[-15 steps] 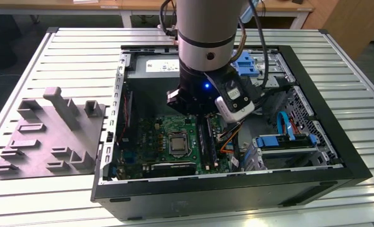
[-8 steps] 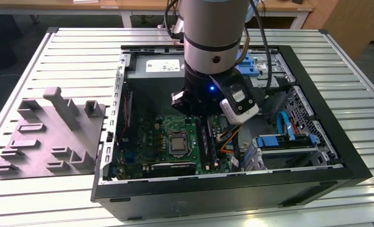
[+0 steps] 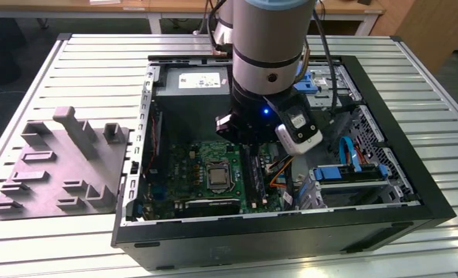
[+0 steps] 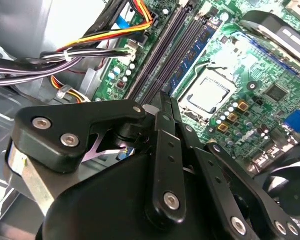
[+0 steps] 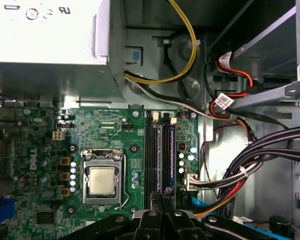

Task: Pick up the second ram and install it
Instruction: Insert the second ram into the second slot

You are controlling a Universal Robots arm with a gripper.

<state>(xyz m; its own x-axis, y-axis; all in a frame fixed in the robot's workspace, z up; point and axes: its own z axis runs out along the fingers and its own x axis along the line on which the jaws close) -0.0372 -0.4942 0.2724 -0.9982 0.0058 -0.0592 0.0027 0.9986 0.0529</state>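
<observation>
fingers (image 4: 163,125) clenched, gripping nothing | tips at end of second ram (image 5: 168,150) | ram seated in green board (image 5: 110,130)

case (image 3: 290,234) on table (image 3: 414,55) | fixture block (image 3: 59,168) at exterior view's left of case | motherboard (image 3: 201,155) in case

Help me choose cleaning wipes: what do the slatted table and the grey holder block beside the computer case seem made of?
Slatted table: likely aluminium, pale ribs with a soft sheen. Grey holder block: probably plastic, uniformly matte grey with moulded slots, though painted metal is possible.
</observation>
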